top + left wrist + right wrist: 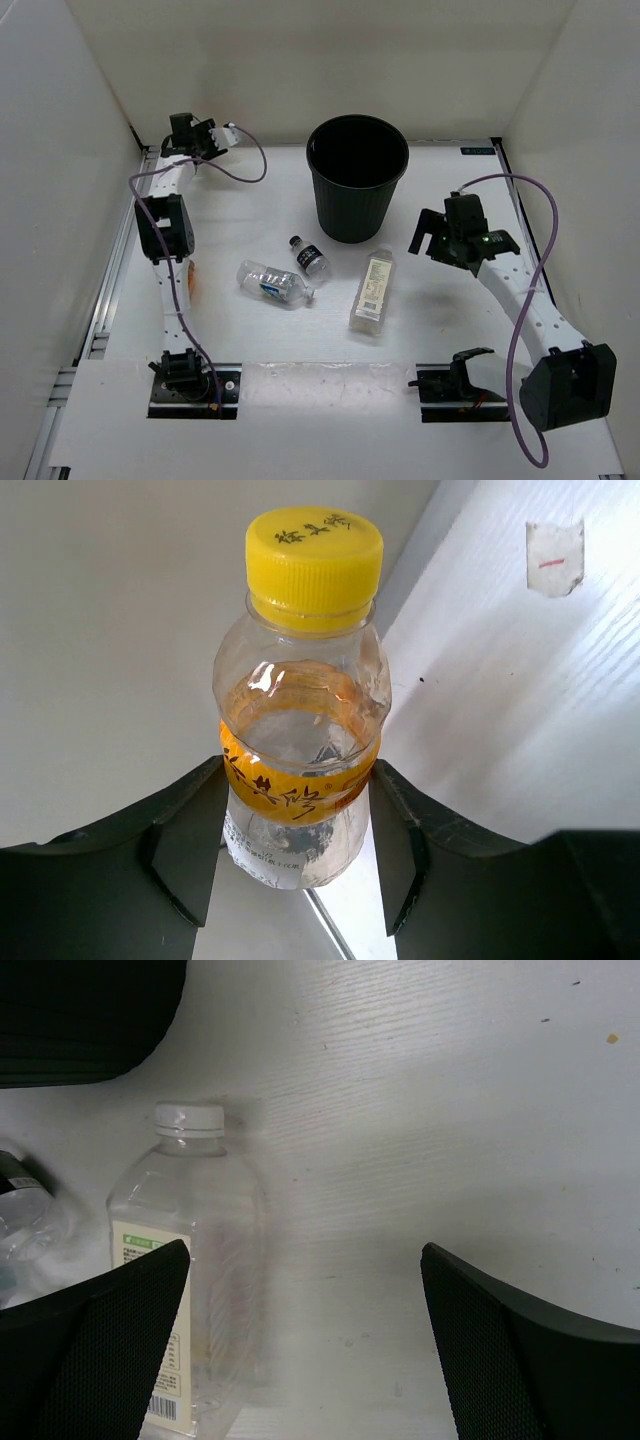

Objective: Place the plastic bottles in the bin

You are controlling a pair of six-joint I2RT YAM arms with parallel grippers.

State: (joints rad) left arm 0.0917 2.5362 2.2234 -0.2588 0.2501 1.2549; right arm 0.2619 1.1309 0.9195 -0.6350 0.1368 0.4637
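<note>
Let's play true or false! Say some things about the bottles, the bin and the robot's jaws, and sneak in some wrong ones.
1. The left jaws are squeezing the yellow-capped bottle. True.
2. Three bottles lie on the table near the bin: the blue-labelled bottle, the tiny black-capped bottle and the tall square bottle. True.
3. The right jaws are holding the tall square bottle. False: they are wide open with nothing in them.
4. The bin is tipped over on its side. False: it stands upright.
</note>
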